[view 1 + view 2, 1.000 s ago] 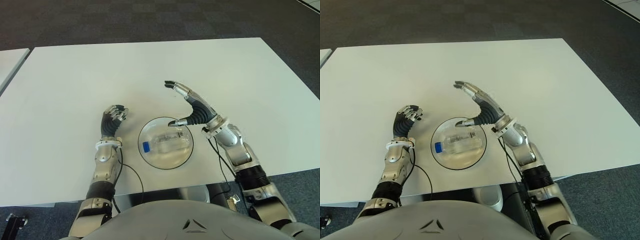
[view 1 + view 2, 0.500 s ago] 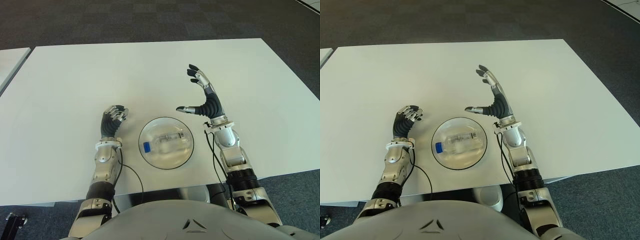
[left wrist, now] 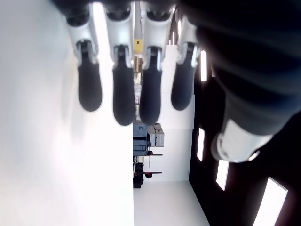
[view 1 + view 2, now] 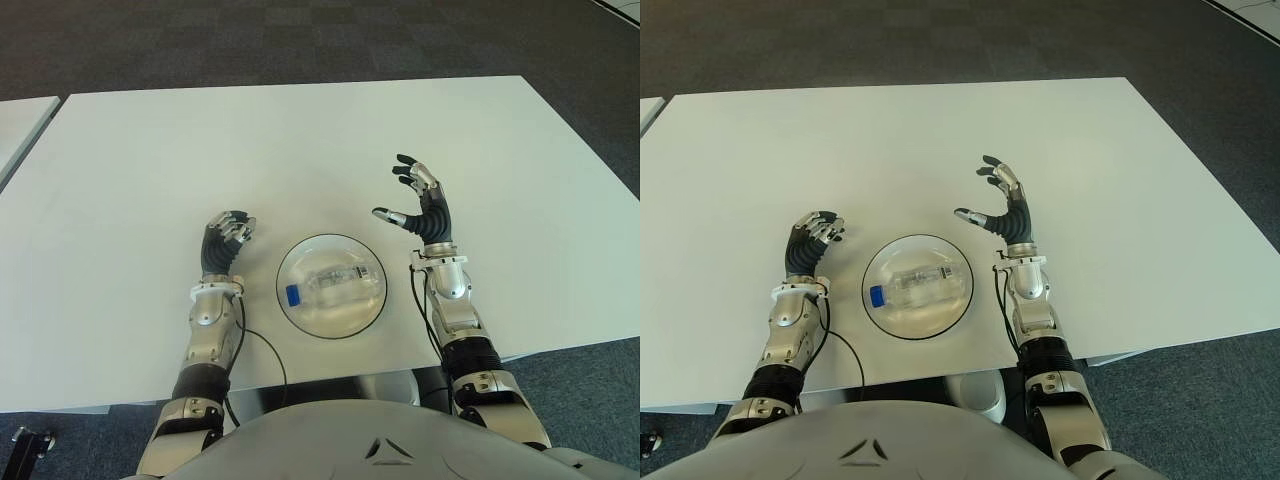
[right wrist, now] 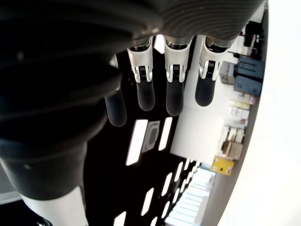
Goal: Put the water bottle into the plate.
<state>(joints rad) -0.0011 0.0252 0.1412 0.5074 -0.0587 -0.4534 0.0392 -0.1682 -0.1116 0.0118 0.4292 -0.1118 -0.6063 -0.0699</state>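
Observation:
A clear water bottle [image 4: 328, 285] with a blue cap lies on its side inside the round glass plate [image 4: 371, 305] near the table's front edge. My right hand [image 4: 420, 203] is raised to the right of the plate, apart from it, fingers spread and holding nothing. My left hand [image 4: 226, 238] shows to the left of the plate with its fingers curled and nothing in them. In the right wrist view the fingers [image 5: 173, 92] hang loose with only the room behind them; in the left wrist view the fingers [image 3: 124, 89] are bent over bare white table.
The white table [image 4: 300, 140] stretches wide behind the plate. A black cable [image 4: 262, 350] runs from my left wrist over the front edge. Dark carpet [image 4: 300, 40] lies beyond the table, and a second white surface [image 4: 20, 125] shows at the far left.
My right hand has drawn back from over the plate, moving right, still spread. The bottle stays lying in the plate. The left hand has not moved.

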